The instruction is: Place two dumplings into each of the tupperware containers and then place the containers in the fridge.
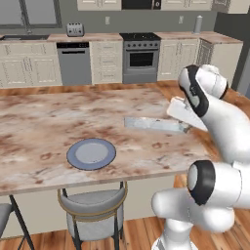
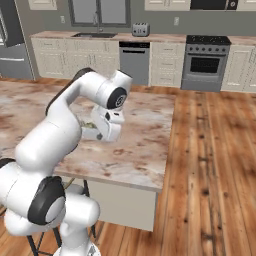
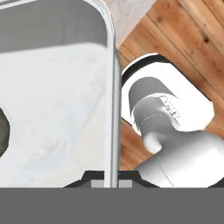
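My gripper (image 3: 111, 183) is shut on the raised rim of a pale tupperware container (image 3: 57, 100), which fills the left of the hand view. One olive-tan dumpling (image 3: 2, 131) shows inside it at the left edge. In the right base view the gripper (image 2: 100, 135) holds this container (image 2: 89, 132) just above the island counter, near its front edge. The left base view shows it (image 1: 179, 110) tilted and lifted, left of my gripper. The grey fridge (image 2: 11, 60) stands at the far left of the room.
A round grey-blue plate (image 1: 91, 153) rests near the front edge of the marble island counter (image 1: 44, 122). A stool (image 1: 93, 207) stands under that edge. Dishwasher (image 1: 74, 63) and oven (image 1: 140, 58) line the back wall. Open wooden floor (image 2: 210, 165) lies right of the island.
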You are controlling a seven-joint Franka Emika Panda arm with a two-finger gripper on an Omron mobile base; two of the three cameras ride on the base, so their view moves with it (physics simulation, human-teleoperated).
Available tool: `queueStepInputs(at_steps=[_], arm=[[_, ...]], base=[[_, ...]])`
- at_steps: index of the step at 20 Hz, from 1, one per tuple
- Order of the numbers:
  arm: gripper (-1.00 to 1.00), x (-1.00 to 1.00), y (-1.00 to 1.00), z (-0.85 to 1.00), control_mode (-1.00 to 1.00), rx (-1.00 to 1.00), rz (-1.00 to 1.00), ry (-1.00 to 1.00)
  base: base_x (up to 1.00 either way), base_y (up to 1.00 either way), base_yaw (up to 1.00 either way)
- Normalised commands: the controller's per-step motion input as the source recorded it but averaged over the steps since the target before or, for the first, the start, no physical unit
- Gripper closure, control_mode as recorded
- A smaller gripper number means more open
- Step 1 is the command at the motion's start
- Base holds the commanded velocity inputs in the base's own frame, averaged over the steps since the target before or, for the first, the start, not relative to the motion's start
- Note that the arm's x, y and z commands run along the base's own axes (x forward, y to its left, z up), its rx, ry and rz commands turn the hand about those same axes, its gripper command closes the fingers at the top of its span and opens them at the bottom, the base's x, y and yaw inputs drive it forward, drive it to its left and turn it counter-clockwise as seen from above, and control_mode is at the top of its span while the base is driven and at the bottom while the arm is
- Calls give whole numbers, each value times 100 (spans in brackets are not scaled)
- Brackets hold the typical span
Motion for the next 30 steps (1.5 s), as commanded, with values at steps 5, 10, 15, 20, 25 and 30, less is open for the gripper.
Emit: queueStepInputs(at_steps=[5,10,15,20,25,30], arm=[[100,-48,64,0,-100,-34,-43,-6],[100,-36,46,20,-100,-23,-47,-13],[100,-26,17,41,-100,-15,-44,-18],[100,-13,0,60,-100,-3,-8,4],[100,-59,-14,22,-100,0,0,0],[100,-43,-38,0,-100,5,6,-7]], base=[[0,0,0],[0,0,0],[0,0,0],[0,0,0],[0,0,0],[0,0,0]])
